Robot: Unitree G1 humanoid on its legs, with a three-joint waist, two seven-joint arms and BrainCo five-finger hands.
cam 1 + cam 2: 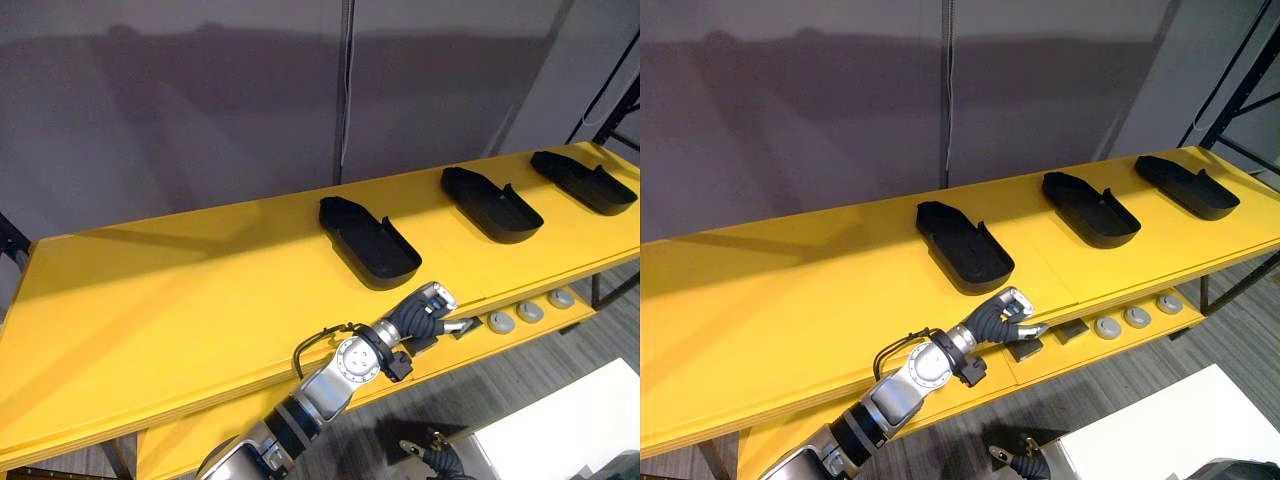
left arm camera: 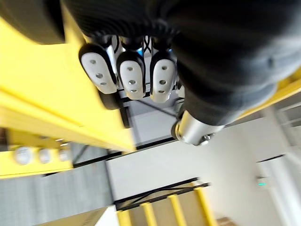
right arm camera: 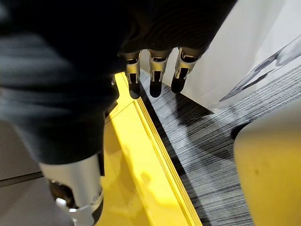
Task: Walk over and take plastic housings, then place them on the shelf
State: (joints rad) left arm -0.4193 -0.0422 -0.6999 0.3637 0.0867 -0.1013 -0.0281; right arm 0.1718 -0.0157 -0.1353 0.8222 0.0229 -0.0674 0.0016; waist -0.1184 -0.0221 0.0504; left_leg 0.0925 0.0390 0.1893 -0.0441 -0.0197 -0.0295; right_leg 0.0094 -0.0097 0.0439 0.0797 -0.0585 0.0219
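Note:
Three black plastic housings lie on the yellow shelf top (image 1: 180,290): the nearest (image 1: 368,242) at the middle, a second (image 1: 492,204) and a third (image 1: 585,181) further right. My left hand (image 1: 425,310) hangs at the shelf's front edge, just below and in front of the nearest housing, apart from it. Its fingers (image 2: 132,77) are relaxed and hold nothing. My right hand (image 3: 157,70) hangs low over the grey floor beside the lower yellow shelf, fingers straight and empty; it also shows as the right hand (image 1: 435,455) at the bottom of the left eye view.
The lower yellow shelf carries three grey round discs (image 1: 530,312) and a small dark block (image 1: 462,327). A white table (image 1: 570,420) stands at the lower right. A grey wall runs behind the shelf, and a black rack frame (image 1: 620,120) rises at the far right.

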